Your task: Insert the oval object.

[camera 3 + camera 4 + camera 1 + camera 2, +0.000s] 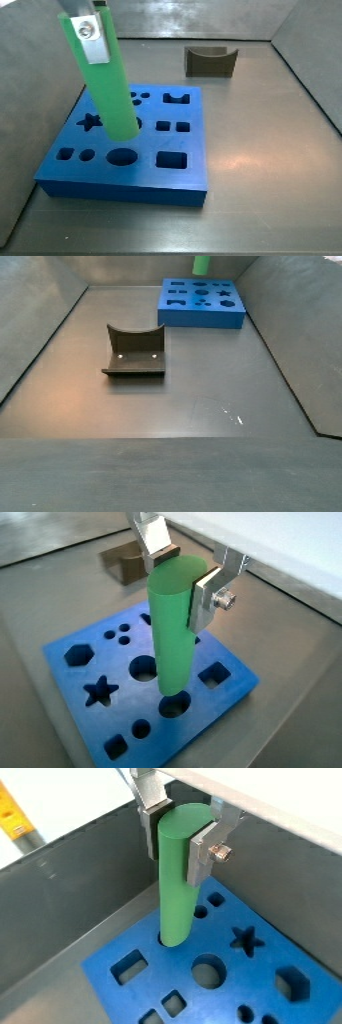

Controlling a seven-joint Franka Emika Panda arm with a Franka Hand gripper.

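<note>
The oval object, a long bright green rod (171, 632), stands upright in my gripper (181, 577), which is shut on its upper end. Both wrist views show it between the silver fingers (205, 848). Its lower end is above the top of the blue block (67, 677) at a hole near the block's middle. In a side view the rod (107, 80) hangs above the blue block (120, 185) with the gripper (87, 25) at its top. The far side view shows only the rod's lower part (202, 264) above the block (201, 321).
The block's top has several other cut-outs, among them a star (100, 692), a hexagon and round holes. The dark fixture (134, 354) with a curved notch stands on the grey floor away from the block (210, 62). Grey walls enclose the floor.
</note>
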